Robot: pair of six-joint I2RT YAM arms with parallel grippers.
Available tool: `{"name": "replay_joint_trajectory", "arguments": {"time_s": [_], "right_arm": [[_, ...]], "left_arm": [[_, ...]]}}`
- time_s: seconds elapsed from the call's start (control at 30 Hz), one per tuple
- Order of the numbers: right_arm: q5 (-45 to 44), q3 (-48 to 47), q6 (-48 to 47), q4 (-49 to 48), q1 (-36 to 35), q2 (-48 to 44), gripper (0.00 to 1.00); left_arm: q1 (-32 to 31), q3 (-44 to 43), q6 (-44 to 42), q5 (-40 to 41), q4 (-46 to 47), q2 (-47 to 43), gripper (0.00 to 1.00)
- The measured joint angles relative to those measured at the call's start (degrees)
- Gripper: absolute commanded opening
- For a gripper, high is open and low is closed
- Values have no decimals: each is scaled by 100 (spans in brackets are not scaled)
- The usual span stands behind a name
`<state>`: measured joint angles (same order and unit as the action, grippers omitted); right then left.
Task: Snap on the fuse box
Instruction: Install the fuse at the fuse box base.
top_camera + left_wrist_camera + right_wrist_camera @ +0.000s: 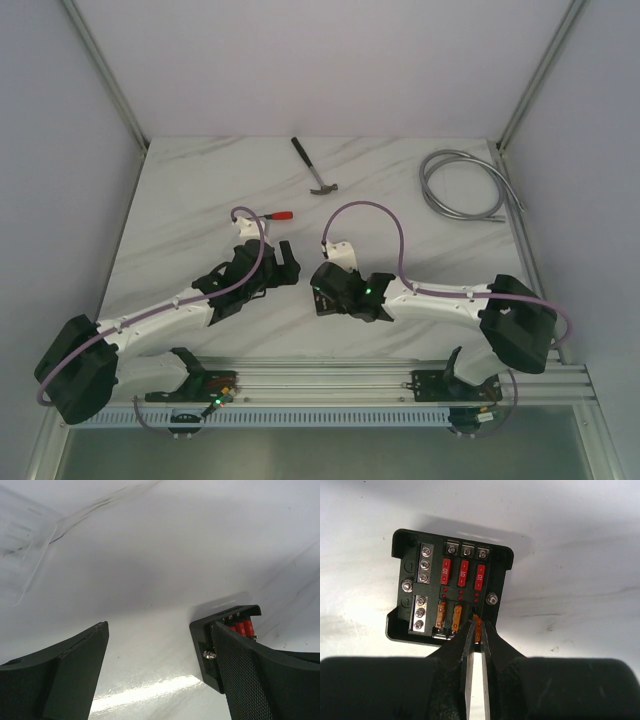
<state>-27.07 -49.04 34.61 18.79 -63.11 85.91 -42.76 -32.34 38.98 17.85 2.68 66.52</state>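
The fuse box (pixel 451 587) is a small black square box lying open on the white table. It holds three red fuses (pixel 463 574) in one row and two orange fuses (pixel 448 615) in the other. My right gripper (pixel 476 626) is shut on a third orange fuse (pixel 478 628) at the box's empty slot. In the left wrist view one corner of the fuse box (pixel 210 637) shows behind my right-hand finger. My left gripper (pixel 159 630) is open and empty, just beside the box. In the top view the left gripper (pixel 289 262) and right gripper (pixel 316 286) nearly meet; the box is partly hidden there.
A hammer (pixel 315 168) and a red-handled tool (pixel 276 214) lie behind the grippers. A coiled grey hose (pixel 465 185) lies at the back right. A clear plastic piece (pixel 25 560) lies on the table at the upper left of the left wrist view.
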Motion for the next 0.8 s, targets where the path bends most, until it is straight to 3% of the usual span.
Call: {"name": "replay_joint_trajectory", "arguments": {"time_s": [0.47, 0.8], "right_arm": [[219, 0, 9, -83, 0, -20, 21], [343, 0, 103, -151, 0, -46, 20]], "left_arm": [[0, 0, 13, -28, 2, 17, 91], [-2, 151, 317, -518, 66, 125, 72]]}}
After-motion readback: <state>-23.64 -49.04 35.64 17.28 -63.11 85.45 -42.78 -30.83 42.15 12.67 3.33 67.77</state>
